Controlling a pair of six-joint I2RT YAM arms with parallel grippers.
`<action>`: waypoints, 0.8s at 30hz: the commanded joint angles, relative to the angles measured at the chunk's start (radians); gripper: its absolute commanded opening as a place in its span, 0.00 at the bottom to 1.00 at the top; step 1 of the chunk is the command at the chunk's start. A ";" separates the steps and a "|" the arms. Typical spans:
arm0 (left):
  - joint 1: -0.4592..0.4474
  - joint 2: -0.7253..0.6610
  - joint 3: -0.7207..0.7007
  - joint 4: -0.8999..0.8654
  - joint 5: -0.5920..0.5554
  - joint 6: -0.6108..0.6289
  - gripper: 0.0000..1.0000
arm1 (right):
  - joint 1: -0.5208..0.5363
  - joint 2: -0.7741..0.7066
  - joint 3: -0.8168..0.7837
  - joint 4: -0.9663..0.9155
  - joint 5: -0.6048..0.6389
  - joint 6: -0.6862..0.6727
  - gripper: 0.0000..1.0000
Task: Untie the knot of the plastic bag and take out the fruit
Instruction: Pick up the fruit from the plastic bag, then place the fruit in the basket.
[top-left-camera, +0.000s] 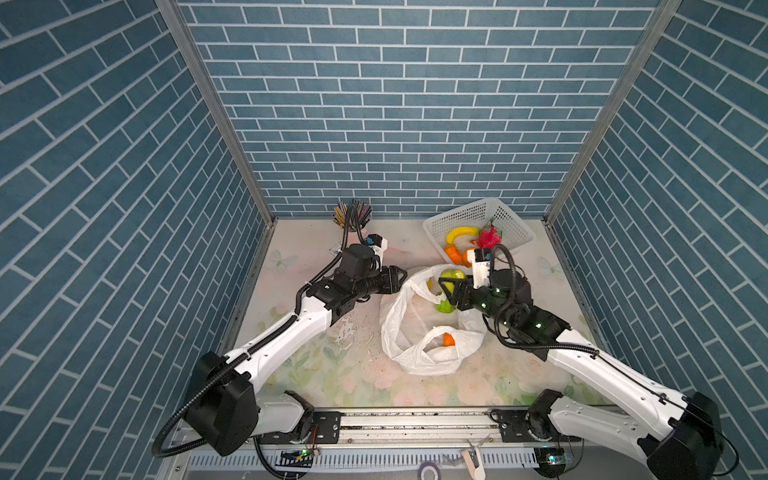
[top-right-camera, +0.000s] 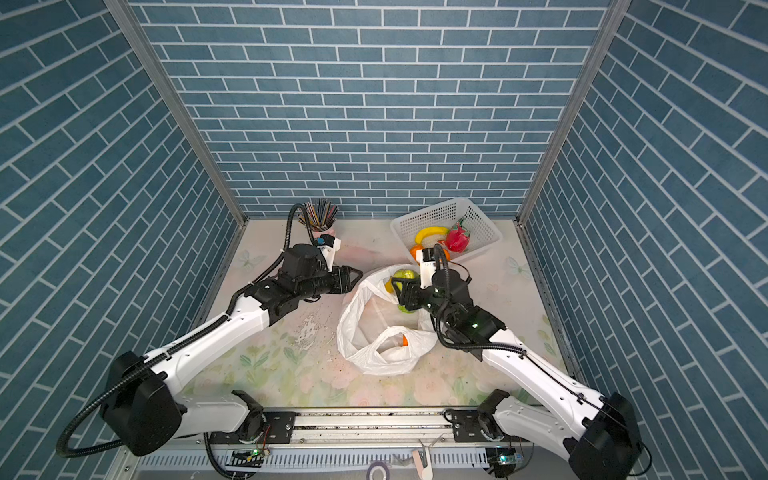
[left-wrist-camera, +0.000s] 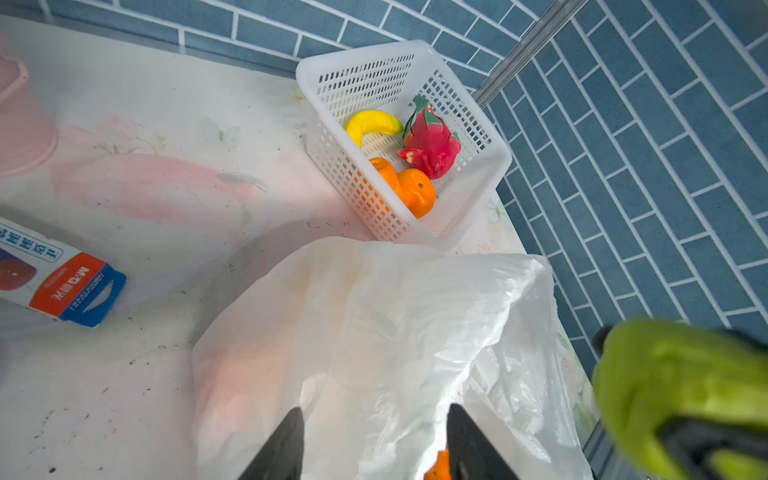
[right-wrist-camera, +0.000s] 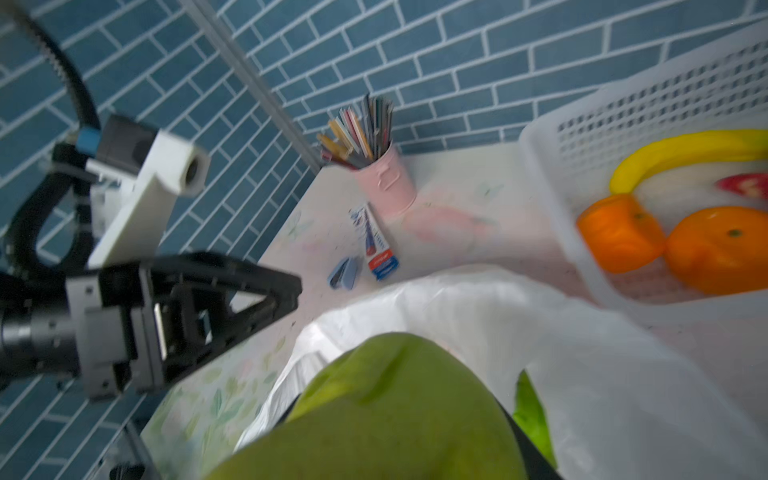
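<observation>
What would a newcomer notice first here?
The right gripper clamped on a green fruit at the mouth of the opened white plastic bag at mid-table, where a second green fruit and an orange lie inside. Next, the white basket at the back right corner, bright with a banana, a dragon fruit and two oranges. The left gripper hangs open beside the bag's rim.

Walls (top-left-camera: 415, 104): blue brick pattern, white joints.
Table cover (top-left-camera: 332, 374): pale, with pink-and-green floral print.
Plastic bag (top-left-camera: 399, 332): translucent white.
Basket (top-left-camera: 457, 212), far right: white, perforated grid.
Banana (top-left-camera: 459, 233): yellow.
Dragon fruit (left-wrist-camera: 430, 143): pink-red, green scales.
Oranges (left-wrist-camera: 417, 193): orange.
Green fruit (right-wrist-camera: 395, 407): yellow-green.
Pencil cup (right-wrist-camera: 386, 183): pink.
Box (left-wrist-camera: 62, 282): white, orange-red, blue.
</observation>
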 joint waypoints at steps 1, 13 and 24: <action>0.003 -0.017 -0.027 0.008 -0.018 -0.006 0.60 | -0.105 0.016 0.060 0.021 -0.003 0.020 0.54; -0.003 -0.053 -0.018 0.011 0.058 0.010 0.83 | -0.451 0.408 0.327 0.039 -0.200 -0.010 0.53; -0.036 0.127 0.183 0.014 0.103 0.047 0.88 | -0.517 0.852 0.673 -0.007 -0.223 -0.081 0.53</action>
